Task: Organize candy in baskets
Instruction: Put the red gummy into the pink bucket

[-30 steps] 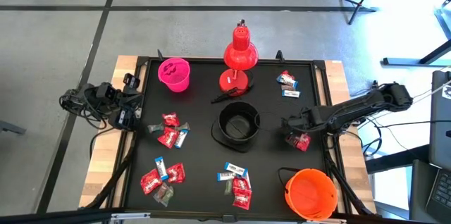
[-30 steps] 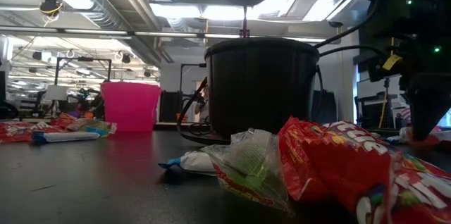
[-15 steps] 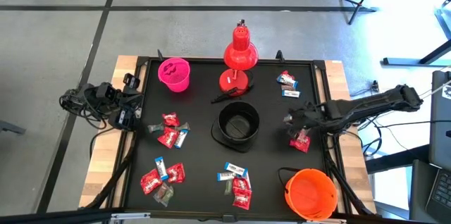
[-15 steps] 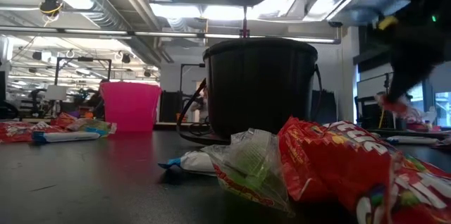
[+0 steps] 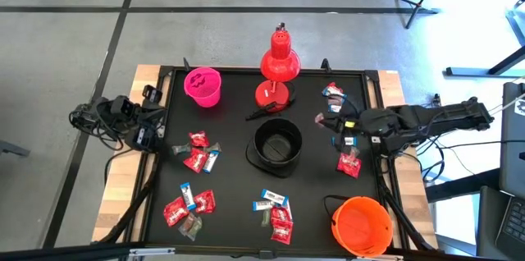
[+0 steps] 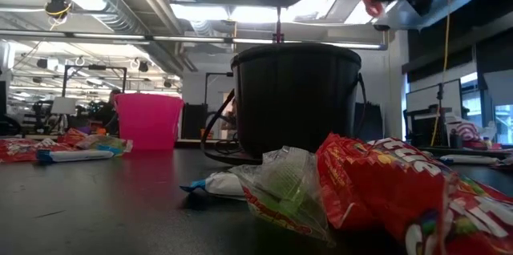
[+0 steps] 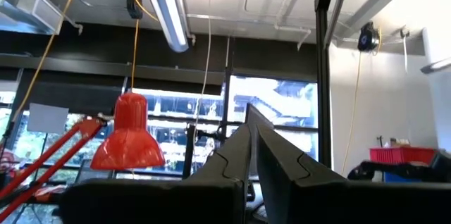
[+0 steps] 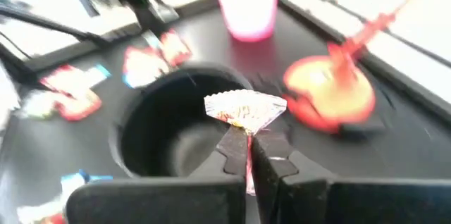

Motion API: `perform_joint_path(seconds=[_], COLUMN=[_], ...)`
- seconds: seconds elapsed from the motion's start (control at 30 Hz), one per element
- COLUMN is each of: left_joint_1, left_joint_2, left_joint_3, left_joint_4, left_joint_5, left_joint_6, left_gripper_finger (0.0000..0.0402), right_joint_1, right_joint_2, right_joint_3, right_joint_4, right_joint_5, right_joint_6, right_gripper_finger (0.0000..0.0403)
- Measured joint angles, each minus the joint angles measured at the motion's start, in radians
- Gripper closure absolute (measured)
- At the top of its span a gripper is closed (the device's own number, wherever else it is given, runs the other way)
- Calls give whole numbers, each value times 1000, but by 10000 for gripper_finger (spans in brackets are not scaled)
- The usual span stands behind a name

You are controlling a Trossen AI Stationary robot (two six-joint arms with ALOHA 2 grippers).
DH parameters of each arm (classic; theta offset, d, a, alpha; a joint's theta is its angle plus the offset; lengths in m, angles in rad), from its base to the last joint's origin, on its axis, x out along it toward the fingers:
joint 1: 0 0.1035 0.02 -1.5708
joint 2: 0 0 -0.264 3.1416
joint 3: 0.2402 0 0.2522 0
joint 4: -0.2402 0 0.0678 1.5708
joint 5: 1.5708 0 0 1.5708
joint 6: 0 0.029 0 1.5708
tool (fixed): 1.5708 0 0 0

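Right fingers (image 8: 248, 155) pinched on red candy (image 8: 244, 108), black basket (image 8: 180, 136) beyond.

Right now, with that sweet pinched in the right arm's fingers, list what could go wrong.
1. The right gripper pinches the red sweet only by its wrapper edge, so it might slip out short of the black bucket.
2. The red desk lamp stands close behind that bucket; a long swing could nudge it.
3. Released too early, the sweet may land beside the bucket, not inside.
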Motion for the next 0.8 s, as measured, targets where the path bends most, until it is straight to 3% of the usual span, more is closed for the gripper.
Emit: perform_joint_path(seconds=[0.3,0.47,0.6,0.7,0.8], left_joint_1=[0,0,0,0,0], left_joint_2=[0,0,0,5,59], left_joint_3=[0,1,0,4,20], left_joint_4=[-4,112,187,172,119], left_joint_5=[0,23,53,-39,-224], left_joint_6=[0,-8,71,101,96], left_gripper_finger=[385,385,385,385,385], right_joint_1=[0,0,0,0,0], right_joint_2=[74,152,191,199,198], right_joint_3=[0,0,0,0,0], right_joint_4=[284,432,502,543,597], right_joint_5=[-17,-50,-80,-92,-97], right_joint_6=[-166,-241,-261,-280,-284], right_gripper_finger=[398,398,398,398,398])
